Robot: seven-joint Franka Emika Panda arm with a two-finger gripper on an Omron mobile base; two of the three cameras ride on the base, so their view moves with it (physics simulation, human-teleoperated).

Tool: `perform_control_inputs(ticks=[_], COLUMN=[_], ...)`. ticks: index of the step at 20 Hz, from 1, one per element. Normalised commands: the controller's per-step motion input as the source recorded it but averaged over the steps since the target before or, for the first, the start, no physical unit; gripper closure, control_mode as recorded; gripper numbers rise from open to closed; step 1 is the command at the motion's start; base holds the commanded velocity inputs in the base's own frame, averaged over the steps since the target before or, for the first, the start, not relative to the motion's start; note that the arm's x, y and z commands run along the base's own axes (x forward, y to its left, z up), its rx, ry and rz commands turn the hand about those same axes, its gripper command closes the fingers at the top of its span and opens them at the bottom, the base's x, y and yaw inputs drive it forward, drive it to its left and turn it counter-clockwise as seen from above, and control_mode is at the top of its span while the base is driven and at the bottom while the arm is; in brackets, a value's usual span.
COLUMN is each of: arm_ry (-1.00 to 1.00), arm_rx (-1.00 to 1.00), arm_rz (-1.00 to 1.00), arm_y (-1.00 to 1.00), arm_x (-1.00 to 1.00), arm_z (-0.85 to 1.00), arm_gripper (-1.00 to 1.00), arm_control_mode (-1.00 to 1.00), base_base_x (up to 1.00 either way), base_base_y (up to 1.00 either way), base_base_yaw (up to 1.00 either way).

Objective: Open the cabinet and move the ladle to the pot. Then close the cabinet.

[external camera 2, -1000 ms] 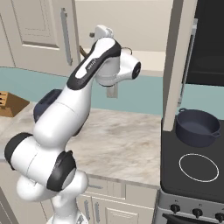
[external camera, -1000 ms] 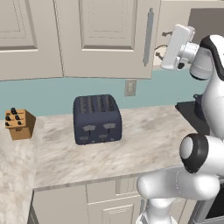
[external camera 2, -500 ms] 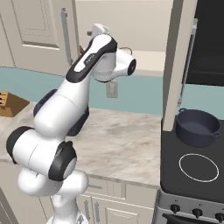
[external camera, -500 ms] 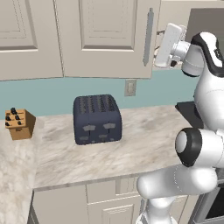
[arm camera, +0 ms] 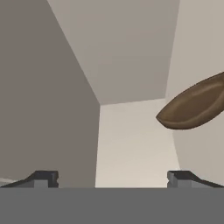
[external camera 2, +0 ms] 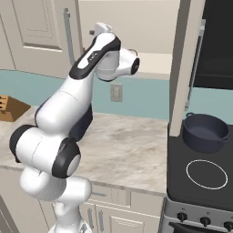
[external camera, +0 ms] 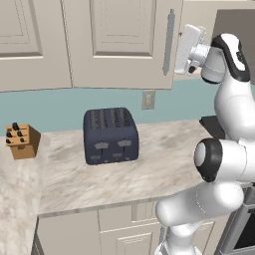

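Toaster (external camera: 110, 135) on marble counter (external camera: 149, 169)

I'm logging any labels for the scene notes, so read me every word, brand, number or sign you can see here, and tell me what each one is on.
There is no readable text in these pictures.
The toaster has only plain slots and buttons, no brand.
The stove knobs show no numbers or marks I can make out.
The cabinet doors, wall outlet, pot and knife block carry no lettering.

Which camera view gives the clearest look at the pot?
The right base view: the pot sits whole on the stove, its inside and side handles visible. The left base view reaches just the stove's edge; the hand view looks into the cabinet.
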Motion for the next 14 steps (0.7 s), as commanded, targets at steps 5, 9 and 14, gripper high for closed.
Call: perform_control_inputs(ticks=[5, 9, 14], arm_ry=[0.0, 0.0, 0.0], arm_rx=[0.0, 0.06, 0.05], arm_rz=[0.01, 0.05, 0.04], arm_y=[0.31, 0.19, 0.58], arm_x=[0.02, -0.33, -0.64], arm_z=[0.0, 0.01, 0.0], arm_gripper=[-1.0, -1.0, -1.0], arm_control_mode=[-1.0, -1.0, -1.0], base_base_x=[0.0, 0.0, 0.0], base_base_y=[0.0, 0.0, 0.0], base_base_yaw=[0.0, 0.0, 0.0])
